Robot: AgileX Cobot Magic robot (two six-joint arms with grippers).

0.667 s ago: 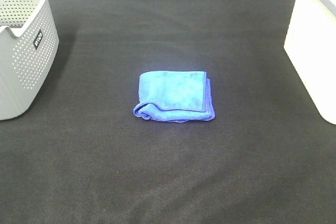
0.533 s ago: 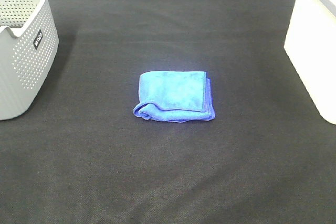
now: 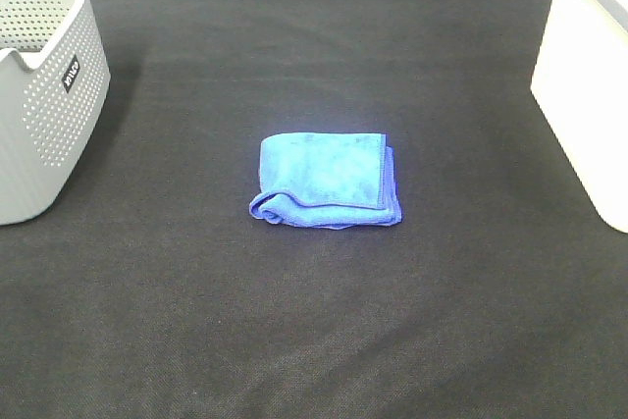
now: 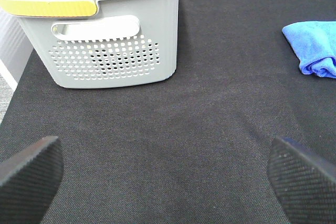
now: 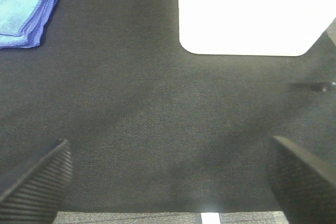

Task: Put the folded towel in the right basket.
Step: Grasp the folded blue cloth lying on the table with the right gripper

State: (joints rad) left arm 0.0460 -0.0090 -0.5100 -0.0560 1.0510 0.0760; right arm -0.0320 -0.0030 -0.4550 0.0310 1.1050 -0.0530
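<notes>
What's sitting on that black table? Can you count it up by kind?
Towels: 1, the blue towel
Baskets: 2, a grey basket and a white basket
Total: 3

Grey plastic basket with many small round holes: stands upright at far left of table in high view, partly cut off by picture edge. Small black label with white letters: on basket's side wall. Long handle hole: cut in wall, above rows of holes. Yellow strip: along basket's top rim, seen in left wrist view. Flat black cloth: covers table, basket sits on it.
</notes>
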